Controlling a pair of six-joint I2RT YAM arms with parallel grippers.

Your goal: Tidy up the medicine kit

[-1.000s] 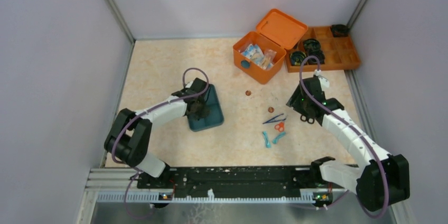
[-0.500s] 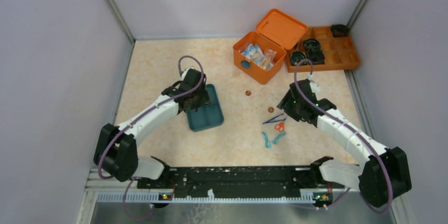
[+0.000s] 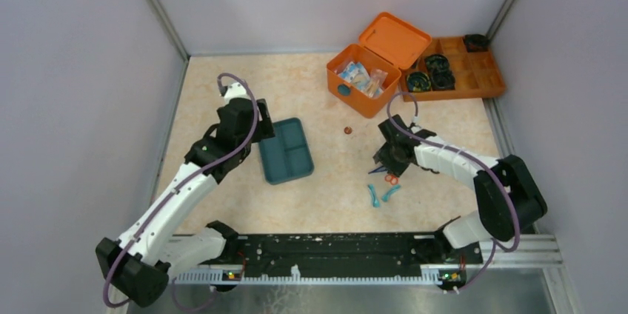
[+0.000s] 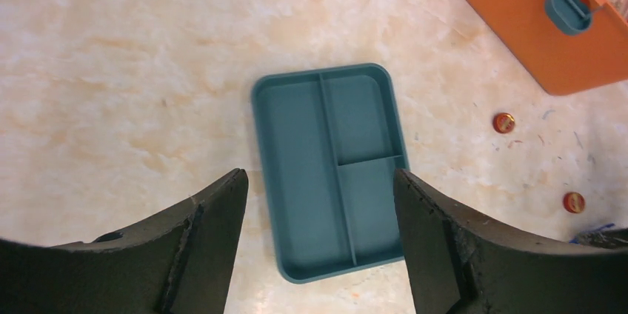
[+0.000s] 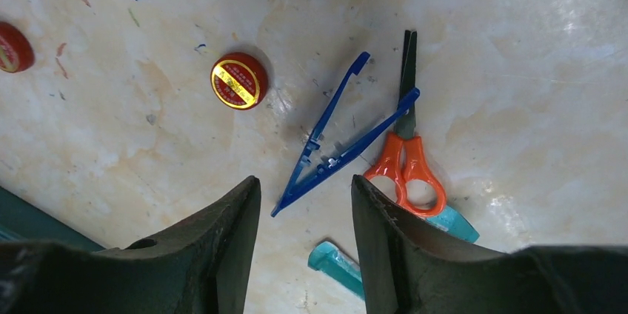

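Kit: we see the medicine kit [image 3: 359,103] lid-open, just right of centre at the back of the table [image 3: 222,92].
Left jaws: apart, empty, above the teal tray [image 4: 326,173].
Right jaws: apart, empty, over blue tweezers [image 5: 326,164].

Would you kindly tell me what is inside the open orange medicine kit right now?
The medicine kit, lid open, holds a loose pile of small blue-and-white and tan packets. Whatever lies beneath that pile, and the box floor, is covered.

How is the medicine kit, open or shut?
Open: the kit has its lid swung back, and packets show inside.
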